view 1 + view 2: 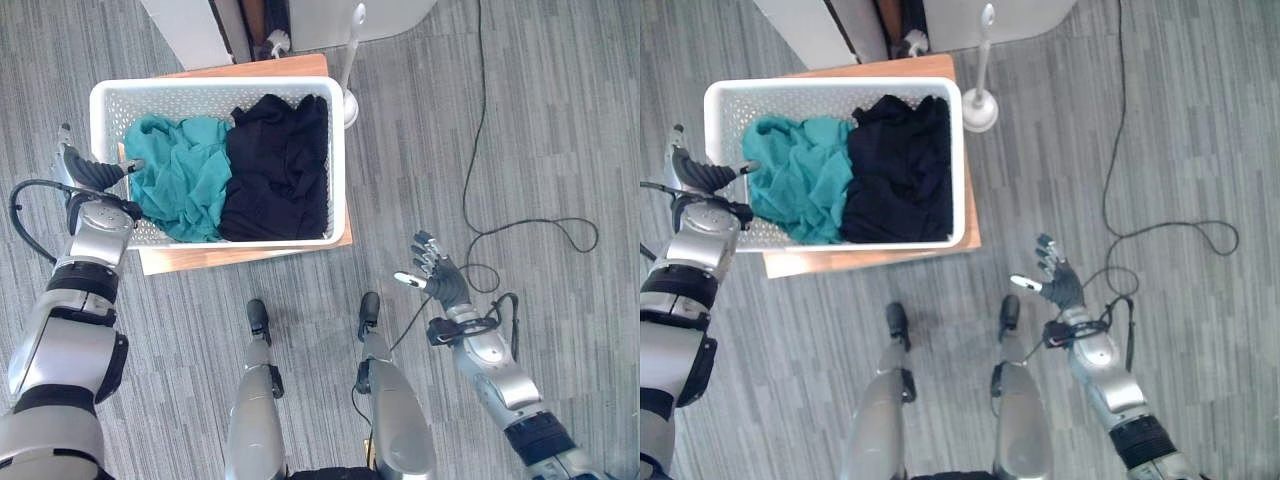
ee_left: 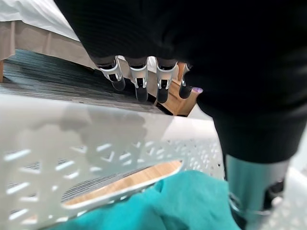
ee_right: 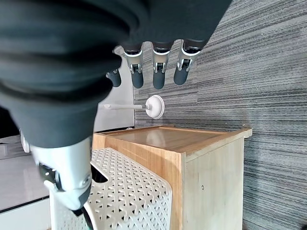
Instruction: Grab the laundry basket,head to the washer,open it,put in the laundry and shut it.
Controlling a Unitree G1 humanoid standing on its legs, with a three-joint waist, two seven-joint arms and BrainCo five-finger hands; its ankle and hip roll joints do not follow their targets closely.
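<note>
Left eye view: left hand spread open astride basket rim.

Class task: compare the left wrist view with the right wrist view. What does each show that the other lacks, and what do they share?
Left wrist view alone: teal cloth lying inside the basket, and the left hand with fingers straight, above the basket's wall. Right wrist view alone: the wooden stand seen from the side, a white brush on its round base on the carpet, and the open right hand. Shared: the white perforated laundry basket and grey striped carpet.
</note>
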